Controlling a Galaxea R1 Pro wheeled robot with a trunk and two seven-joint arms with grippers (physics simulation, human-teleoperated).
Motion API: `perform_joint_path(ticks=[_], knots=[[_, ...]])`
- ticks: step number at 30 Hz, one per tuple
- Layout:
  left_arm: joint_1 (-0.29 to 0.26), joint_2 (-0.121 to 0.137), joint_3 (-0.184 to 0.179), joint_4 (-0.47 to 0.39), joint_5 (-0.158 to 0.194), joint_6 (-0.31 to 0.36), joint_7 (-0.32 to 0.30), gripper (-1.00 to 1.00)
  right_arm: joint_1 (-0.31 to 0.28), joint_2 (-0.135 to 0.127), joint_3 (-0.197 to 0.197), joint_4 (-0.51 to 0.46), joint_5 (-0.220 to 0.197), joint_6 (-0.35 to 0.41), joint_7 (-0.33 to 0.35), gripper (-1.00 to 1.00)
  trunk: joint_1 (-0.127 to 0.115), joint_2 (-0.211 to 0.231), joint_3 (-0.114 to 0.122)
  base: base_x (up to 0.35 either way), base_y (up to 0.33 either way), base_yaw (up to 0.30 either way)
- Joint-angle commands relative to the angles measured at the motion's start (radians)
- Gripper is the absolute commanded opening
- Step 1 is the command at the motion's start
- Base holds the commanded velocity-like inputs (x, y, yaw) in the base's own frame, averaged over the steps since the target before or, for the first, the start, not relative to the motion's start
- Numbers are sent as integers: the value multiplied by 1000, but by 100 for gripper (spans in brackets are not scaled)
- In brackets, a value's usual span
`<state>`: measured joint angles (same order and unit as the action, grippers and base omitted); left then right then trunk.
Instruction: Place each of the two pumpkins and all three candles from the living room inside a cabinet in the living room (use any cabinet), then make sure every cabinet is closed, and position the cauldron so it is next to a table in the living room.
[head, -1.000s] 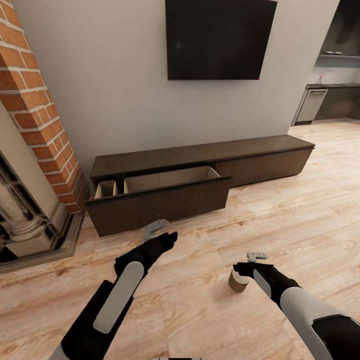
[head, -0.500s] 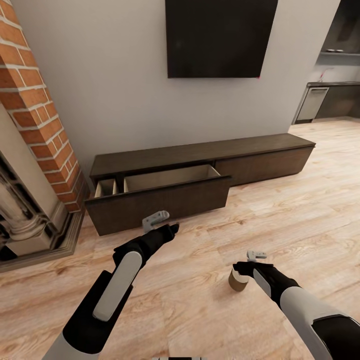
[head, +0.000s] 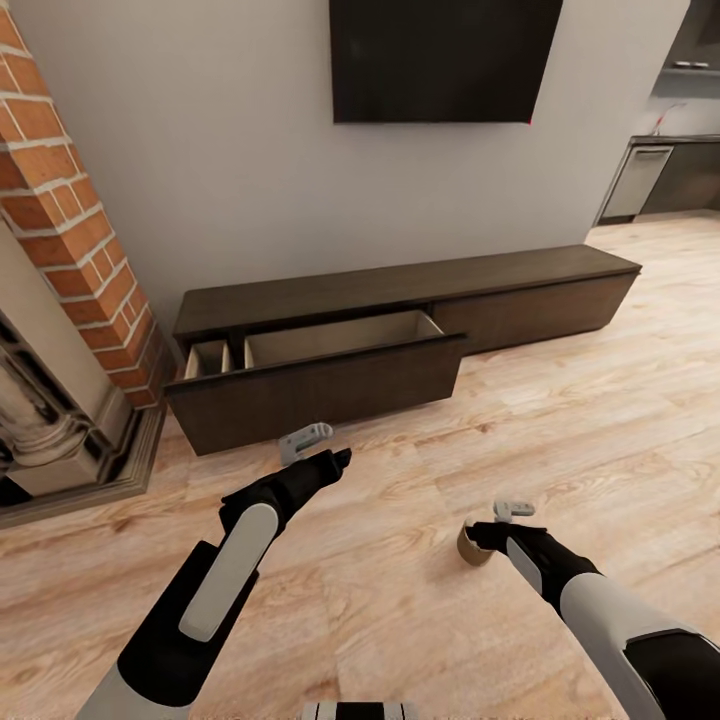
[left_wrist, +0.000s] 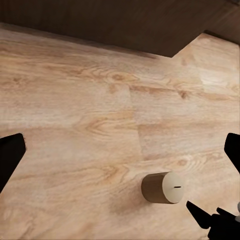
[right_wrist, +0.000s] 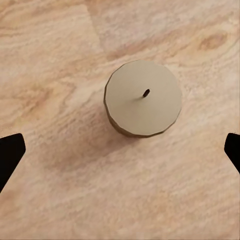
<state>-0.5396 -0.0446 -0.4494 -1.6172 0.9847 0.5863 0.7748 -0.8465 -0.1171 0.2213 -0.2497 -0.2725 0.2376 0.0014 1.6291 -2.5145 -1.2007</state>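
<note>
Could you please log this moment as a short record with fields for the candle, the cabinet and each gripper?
candle: one beige candle standing upright on the wood floor, wick on top
cabinet: long dark-brown cabinet against the wall, one drawer pulled out, no objects visible inside it
right gripper: right gripper open, above the candle, not gripping it
left gripper: left gripper open, holding nothing, in front of the open drawer
other: dark TV on the wall, brick fireplace beside the cabinet

Tan candle (right_wrist: 143, 98) upright on wood floor, wick up; dark cabinet (head: 400, 340) w/ drawer (head: 315, 375) pulled open
</note>
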Motion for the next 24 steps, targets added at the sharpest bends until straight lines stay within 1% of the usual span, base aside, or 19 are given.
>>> perform_joint_path(ticks=[1,8,10,12,13,18,21,24], knots=[[-1,1,0,-1,8,1,9,100,0,-1,8,-2,-8,6,0,100,0,-1,-5,0,0,0],[-1,2,-1,-1,8,1,9,100,-3,-1,12,-14,-7,23,-6,100,3,-2,-32,0,0,0],[-1,3,-1,-1,8,1,8,100,-30,-4,12,-56,-7,67,-9,100,4,-3,-40,0,0,0],[0,3,-1,-1,8,1,8,100,-56,-5,12,-76,-7,98,-11,100,5,-3,-47,0,0,0],[0,3,-1,-1,9,1,8,100,-74,-6,10,-83,-8,110,-12,100,5,-3,-47,0,0,0],[-1,7,-2,-1,9,1,7,100,-81,-3,13,-77,-8,111,-11,100,5,-3,-47,0,0,0],[-2,17,-2,-1,9,1,7,100,-82,-2,13,-76,-7,110,-11,100,5,-3,-47,12,0,0],[-2,33,-2,-1,9,1,7,100,-82,-1,13,-69,-7,109,-11,100,5,-3,-47,149,0,0]])
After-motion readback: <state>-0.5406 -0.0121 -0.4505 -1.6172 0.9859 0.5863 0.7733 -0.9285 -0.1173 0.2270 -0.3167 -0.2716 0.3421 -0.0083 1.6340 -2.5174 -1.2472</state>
